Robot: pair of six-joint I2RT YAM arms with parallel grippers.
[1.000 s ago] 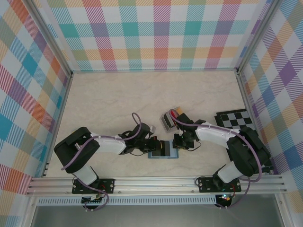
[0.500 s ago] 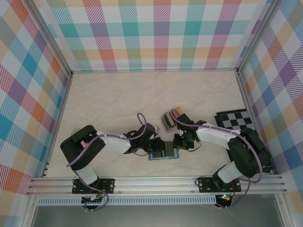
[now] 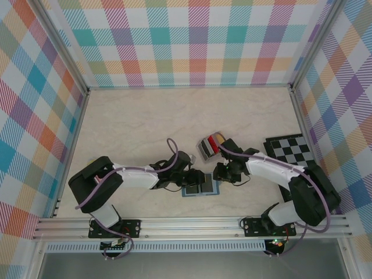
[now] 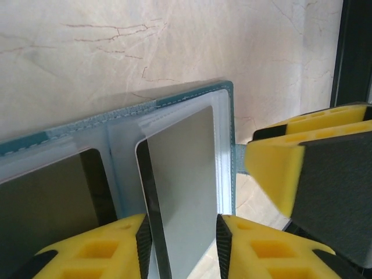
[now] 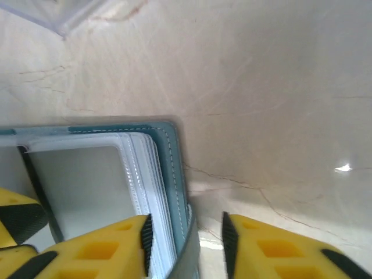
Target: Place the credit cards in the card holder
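Both arms were stretched in toward the middle of the table [image 3: 145, 122], and there lay the card holder [image 3: 200, 188], open flat, two dark panels showing inside. Left gripper [image 3: 193, 177] at its upper left edge, right gripper [image 3: 220, 173] at its upper right corner. Just behind stood the small grey rack [image 3: 206, 150] with a red card [image 3: 213, 141], the chequered board [image 3: 289, 147] well off right
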